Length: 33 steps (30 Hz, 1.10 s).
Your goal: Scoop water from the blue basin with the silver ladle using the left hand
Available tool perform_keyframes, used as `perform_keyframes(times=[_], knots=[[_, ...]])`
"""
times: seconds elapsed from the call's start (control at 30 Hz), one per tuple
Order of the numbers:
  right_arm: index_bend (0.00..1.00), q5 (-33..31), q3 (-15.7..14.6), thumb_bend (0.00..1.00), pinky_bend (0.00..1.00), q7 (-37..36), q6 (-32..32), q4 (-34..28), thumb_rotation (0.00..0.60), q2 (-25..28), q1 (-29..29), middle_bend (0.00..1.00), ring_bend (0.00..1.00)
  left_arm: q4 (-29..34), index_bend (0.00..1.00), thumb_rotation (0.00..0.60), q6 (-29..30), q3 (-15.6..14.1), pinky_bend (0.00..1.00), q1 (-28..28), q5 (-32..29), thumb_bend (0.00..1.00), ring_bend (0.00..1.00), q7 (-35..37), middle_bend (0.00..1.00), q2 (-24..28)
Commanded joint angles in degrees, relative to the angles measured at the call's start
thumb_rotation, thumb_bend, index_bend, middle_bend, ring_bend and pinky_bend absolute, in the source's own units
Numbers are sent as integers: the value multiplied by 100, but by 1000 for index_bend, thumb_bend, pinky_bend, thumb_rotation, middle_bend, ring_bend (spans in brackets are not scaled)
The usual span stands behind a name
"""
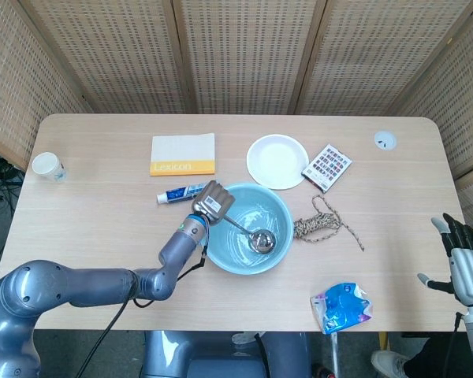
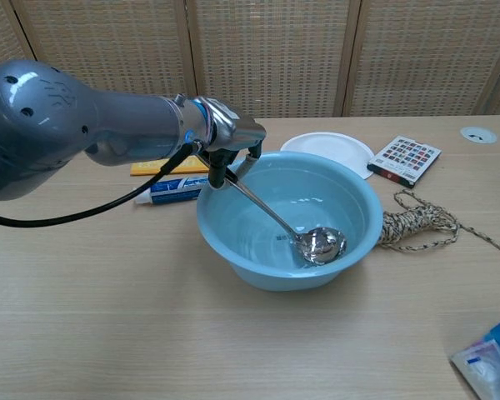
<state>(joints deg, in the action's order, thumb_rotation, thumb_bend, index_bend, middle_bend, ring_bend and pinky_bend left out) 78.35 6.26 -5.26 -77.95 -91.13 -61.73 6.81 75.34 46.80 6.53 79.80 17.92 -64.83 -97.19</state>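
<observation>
Gripping the silver ladle (image 2: pixel 277 218) by its handle at the basin's left rim, the left hand (image 2: pixel 230 143) has the bowl end dipped into the blue basin (image 2: pixel 233 242) mid-tabletop; lifting a full scoop remains. Near the right edge, the right hand (image 1: pixel 461 264) is idle, fingers spread.

The light wooden table (image 1: pixel 102 150) carries a blue basin (image 1: pixel 279 213) at centre, a toothpaste tube (image 1: pixel 180 192) and Lexicon book (image 1: pixel 183 153) just beyond its left side, a white plate (image 1: pixel 277 161), colour card (image 1: pixel 327 167), twine (image 1: pixel 319 224), paper cup (image 1: pixel 46 166) and blue packet (image 1: pixel 343 306).
</observation>
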Motion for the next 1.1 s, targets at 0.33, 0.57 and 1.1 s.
perform_keyframes(times=[0.33, 0.57, 1.1], knots=[[0, -56, 15, 0, 0, -46, 57, 26, 600, 1, 14, 0, 0, -548, 1000, 600, -83, -251, 1000, 282, -442, 857, 988, -274, 929, -398], [0, -94, 26, 0, 0, -81, 114, 53, 600, -1, 34, 0, 0, -710, 1000, 600, -113, -267, 1000, 398, -639, 859, 988, -367, 929, -491], [0, -68, 21, 0, 0, -82, 64, 24, 600, 14, 12, 0, 0, -204, 1000, 600, 147, -87, 1000, 467, -746, 859, 988, -237, 929, -18]])
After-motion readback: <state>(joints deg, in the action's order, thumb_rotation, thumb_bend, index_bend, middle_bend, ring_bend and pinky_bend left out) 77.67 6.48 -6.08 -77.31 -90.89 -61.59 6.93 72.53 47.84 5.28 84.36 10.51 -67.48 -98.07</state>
